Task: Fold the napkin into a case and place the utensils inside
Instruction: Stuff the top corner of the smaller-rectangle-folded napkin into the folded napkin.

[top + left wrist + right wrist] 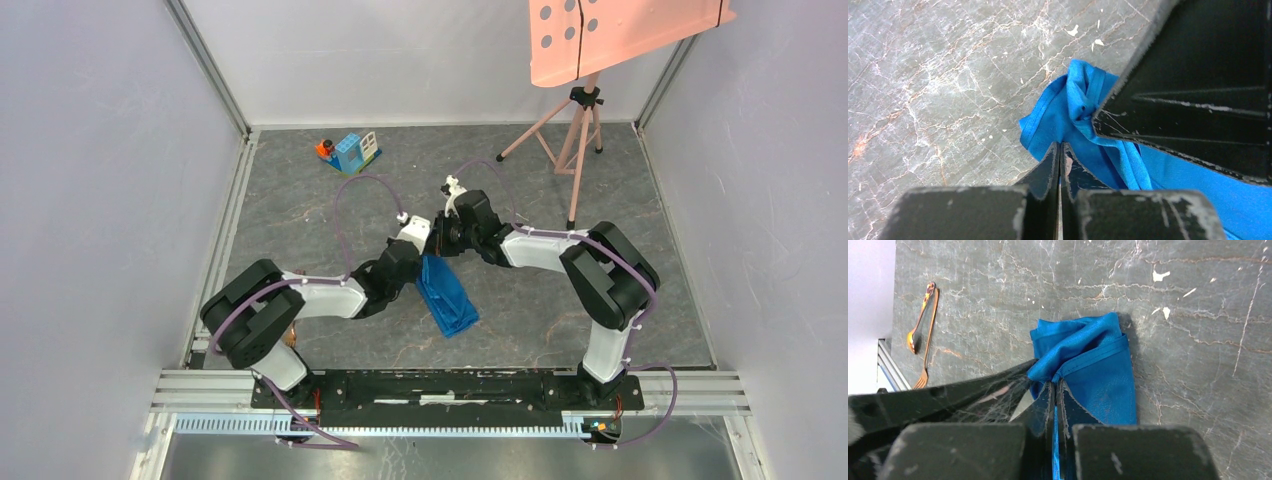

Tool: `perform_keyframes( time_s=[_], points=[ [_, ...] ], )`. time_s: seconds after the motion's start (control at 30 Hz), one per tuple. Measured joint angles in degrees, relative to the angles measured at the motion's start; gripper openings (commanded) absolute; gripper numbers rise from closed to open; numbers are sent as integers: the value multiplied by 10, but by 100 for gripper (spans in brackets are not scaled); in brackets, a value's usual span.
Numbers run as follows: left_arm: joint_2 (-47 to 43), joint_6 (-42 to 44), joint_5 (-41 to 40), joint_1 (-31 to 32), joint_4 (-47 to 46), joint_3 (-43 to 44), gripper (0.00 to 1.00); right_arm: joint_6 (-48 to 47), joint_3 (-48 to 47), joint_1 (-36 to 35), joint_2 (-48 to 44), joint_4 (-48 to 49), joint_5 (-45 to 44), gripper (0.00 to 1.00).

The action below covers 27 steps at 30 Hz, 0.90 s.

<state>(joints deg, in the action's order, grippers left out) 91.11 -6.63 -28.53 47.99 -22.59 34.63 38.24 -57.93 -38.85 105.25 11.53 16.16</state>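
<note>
The blue napkin (447,295) lies folded into a narrow oblong in the middle of the table, with its far end bunched up. Both grippers meet at that far end. My left gripper (1060,146) is shut, with its tips pressed into the napkin's (1058,115) bunched edge. My right gripper (1055,384) is shut on the napkin (1098,370), and a strip of blue shows between its jaws. In the left wrist view the right fingertip (1098,117) pinches a gathered fold. The copper spoon (920,315) and fork (929,340) lie side by side on the table near the rail, apart from the napkin.
A small blue-and-white toy block house (352,152) stands at the back left. A pink tripod (575,140) carrying a pink board (620,35) stands at the back right. Metal rails (225,240) and grey walls border the table.
</note>
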Motion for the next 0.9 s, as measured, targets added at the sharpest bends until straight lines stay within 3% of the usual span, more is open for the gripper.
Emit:
perform_keyframes(
  time_s=[0.33, 0.9],
  points=[
    [-35, -38, 68, -38, -78, -55, 2, -13, 15, -14, 0, 13, 4, 0],
    [-52, -56, 125, -45, -160, -106, 2, 4, 2, -34, 68, 57, 15, 0]
  ],
)
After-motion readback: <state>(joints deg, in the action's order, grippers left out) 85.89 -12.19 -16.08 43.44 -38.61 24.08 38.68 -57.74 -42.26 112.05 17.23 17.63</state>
